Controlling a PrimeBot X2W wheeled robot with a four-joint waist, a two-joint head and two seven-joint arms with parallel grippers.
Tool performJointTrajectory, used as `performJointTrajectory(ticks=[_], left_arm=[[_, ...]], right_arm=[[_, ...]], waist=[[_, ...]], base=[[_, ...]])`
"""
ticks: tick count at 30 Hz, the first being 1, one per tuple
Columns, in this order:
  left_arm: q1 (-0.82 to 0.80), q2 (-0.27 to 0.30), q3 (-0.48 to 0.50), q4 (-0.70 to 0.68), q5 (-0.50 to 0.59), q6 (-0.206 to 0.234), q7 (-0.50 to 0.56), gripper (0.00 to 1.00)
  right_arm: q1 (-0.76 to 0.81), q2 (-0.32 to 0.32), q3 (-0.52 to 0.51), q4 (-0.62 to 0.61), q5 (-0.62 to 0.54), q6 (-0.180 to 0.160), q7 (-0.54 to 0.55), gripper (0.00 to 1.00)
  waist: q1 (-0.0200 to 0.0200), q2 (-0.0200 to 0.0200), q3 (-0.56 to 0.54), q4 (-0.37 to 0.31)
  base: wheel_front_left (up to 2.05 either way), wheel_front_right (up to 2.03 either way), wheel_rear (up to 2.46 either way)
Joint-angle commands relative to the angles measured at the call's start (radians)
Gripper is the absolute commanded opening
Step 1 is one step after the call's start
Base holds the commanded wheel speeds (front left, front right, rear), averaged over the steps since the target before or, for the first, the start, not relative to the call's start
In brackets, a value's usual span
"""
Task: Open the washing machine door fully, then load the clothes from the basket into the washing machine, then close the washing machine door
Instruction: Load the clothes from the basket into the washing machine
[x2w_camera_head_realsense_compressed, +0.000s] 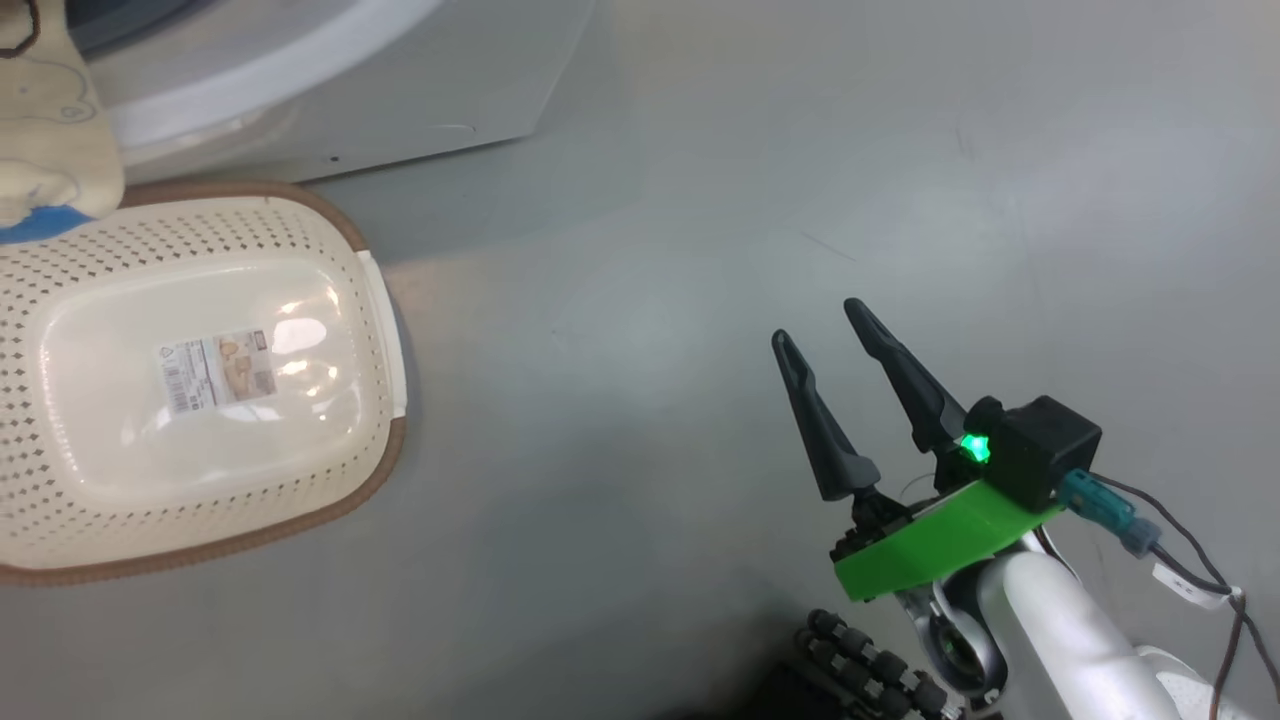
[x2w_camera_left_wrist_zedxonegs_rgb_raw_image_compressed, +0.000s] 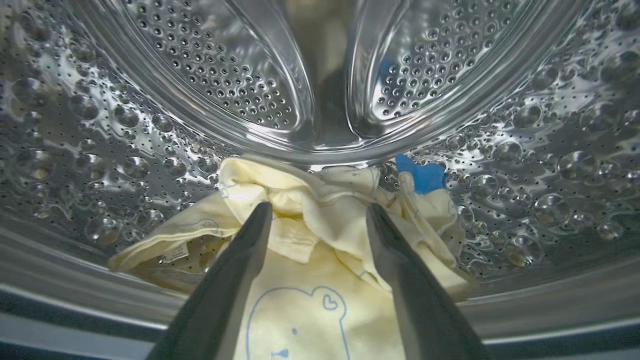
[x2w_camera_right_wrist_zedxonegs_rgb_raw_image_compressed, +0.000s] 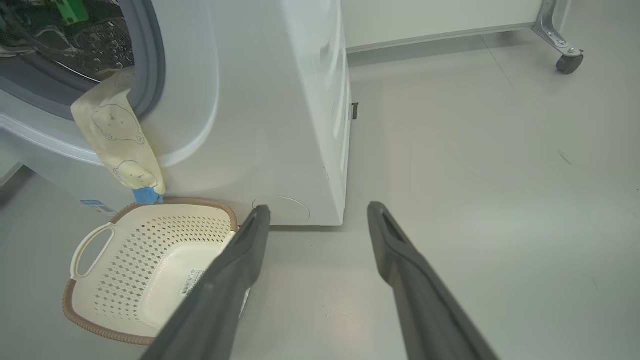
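Most of the clothes (x2w_camera_left_wrist_zedxonegs_rgb_raw_image_compressed: 320, 230) lay bunched low in the drum (x2w_camera_left_wrist_zedxonegs_rgb_raw_image_compressed: 150, 125), with the left jaws spread wide just above them, gripping nothing. One trailing end (x2w_camera_right_wrist_zedxonegs_rgb_raw_image_compressed: 117, 135) dangled out of the washing machine (x2w_camera_right_wrist_zedxonegs_rgb_raw_image_compressed: 280, 100) over the bare basket (x2w_camera_right_wrist_zedxonegs_rgb_raw_image_compressed: 125, 265). Soft, light, floppy stuff, I'd say, best pinched at that hanging fold. Right jaws spread too, over the floor (x2w_camera_right_wrist_zedxonegs_rgb_raw_image_compressed: 475, 175).

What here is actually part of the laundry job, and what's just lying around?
Part of the job:
washing machine and its drum
clothes, some in the drum, one piece hanging out of the opening
basket, empty
left end effector, open over the clothes

Just there:
wheeled metal leg
grey floor
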Motion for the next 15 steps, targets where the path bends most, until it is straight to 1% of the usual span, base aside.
performJointTrajectory(ticks=[1,6,15], left_arm=[[0.002,0.019,0.012,-0.027,-0.022,0.001,-0.024,1.0],[0.06,-0.015,0.024,-0.024,-0.055,-0.012,-0.084,1.0],[0.127,-0.042,0.039,-0.027,-0.094,-0.038,-0.161,1.0]], right_arm=[[0.012,-0.008,0.009,-0.017,-0.011,0.002,-0.006,1.0],[0.007,-0.008,-0.001,-0.012,-0.018,0.002,-0.006,1.0],[-0.001,-0.008,-0.019,-0.006,-0.028,0.002,-0.006,1.0]], waist=[[0.0,0.0,-0.03,0.027],[0.0,0.0,-0.077,0.06],[0.0,0.0,-0.113,0.098]], base=[[0.0,0.0,0.0],[0.0,0.0,0.0],[0.0,0.0,0.0]])
